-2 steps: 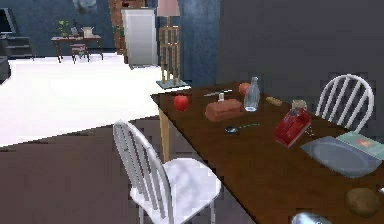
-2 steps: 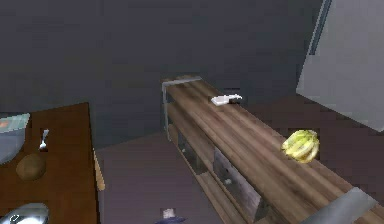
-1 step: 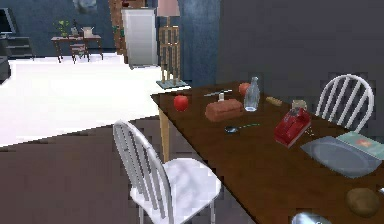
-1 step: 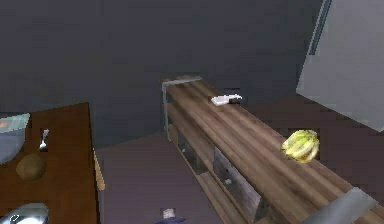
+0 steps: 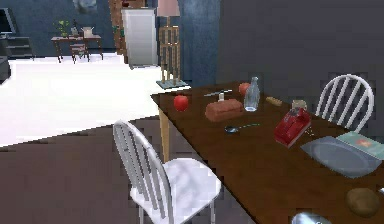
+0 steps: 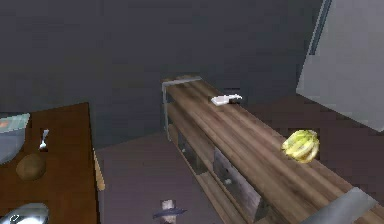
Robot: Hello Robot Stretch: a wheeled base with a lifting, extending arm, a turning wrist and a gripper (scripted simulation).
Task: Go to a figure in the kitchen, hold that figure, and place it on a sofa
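Where the figure is I cannot tell from here. My nearest candidate is a red thing lying tilted on the brown surface ahead, with a pale cap at its upper end. Its shape is too vague for me to call it a figure. I cannot tell the claw's state either.

The brown surface runs across the forward view's right half. On it I see a red apple near the far corner, a brown loaf, and a clear bottle upright behind the loaf. A spoon lies between the loaf and the red thing, a grey plate sits just beside the red thing, and a brown potato lies toward the near edge. One white spindle-back chair stands at the near side, another at the far side.

Beyond, pale floor leads to a white fridge, a wooden slatted rack under a pink lampshade, and a small desk against a blue wall.

In the arm side view, a long wooden surface with drawers runs diagonally. It carries a bunch of yellow bananas and, well apart toward its far end, a small white thing. At that view's left, a corner of the brown surface carries a fork and a bowl. The walls there are dark grey-blue.
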